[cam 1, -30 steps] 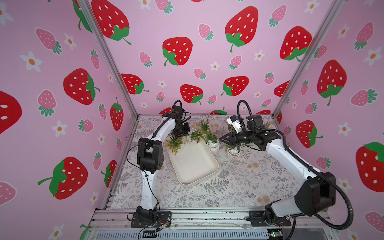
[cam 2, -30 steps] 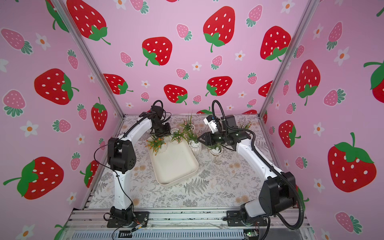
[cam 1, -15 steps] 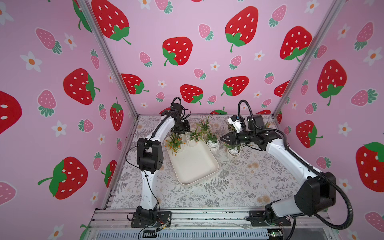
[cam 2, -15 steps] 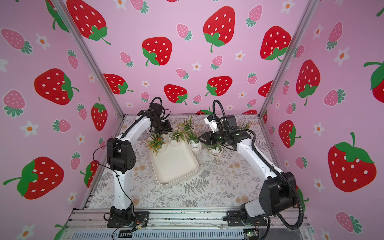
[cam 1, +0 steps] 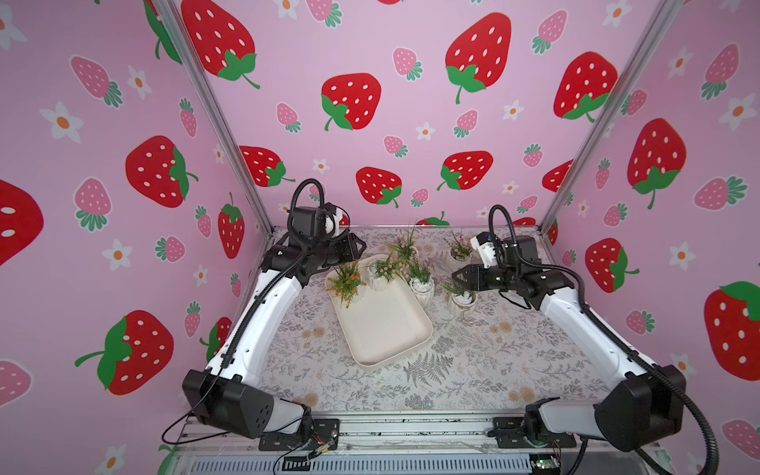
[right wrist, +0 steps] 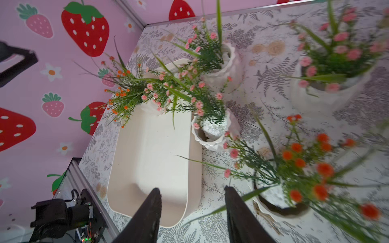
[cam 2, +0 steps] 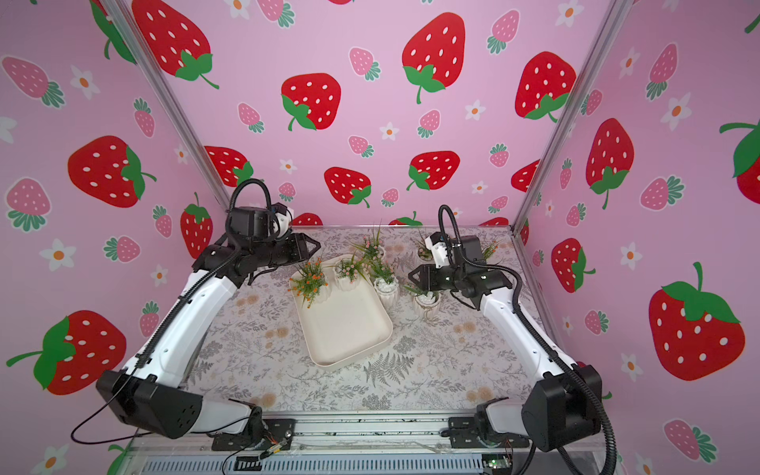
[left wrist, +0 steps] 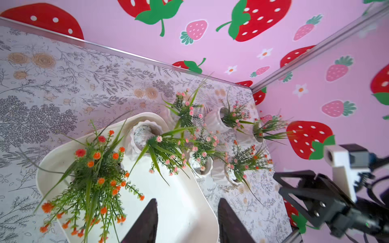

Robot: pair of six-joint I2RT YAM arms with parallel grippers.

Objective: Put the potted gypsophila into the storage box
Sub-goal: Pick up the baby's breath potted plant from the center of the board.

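Top views, both of them: the storage box sits mid-counter. An orange gypsophila pot is in its 11 o'clock corner and a pink gypsophila pot is at its 12 o'clock end. The other pots stand outside, off toward 1 and 2 o'clock.

Left wrist: my left jaws are parted and empty, over the box.

Right wrist: my right jaws are spread too, holding nothing.
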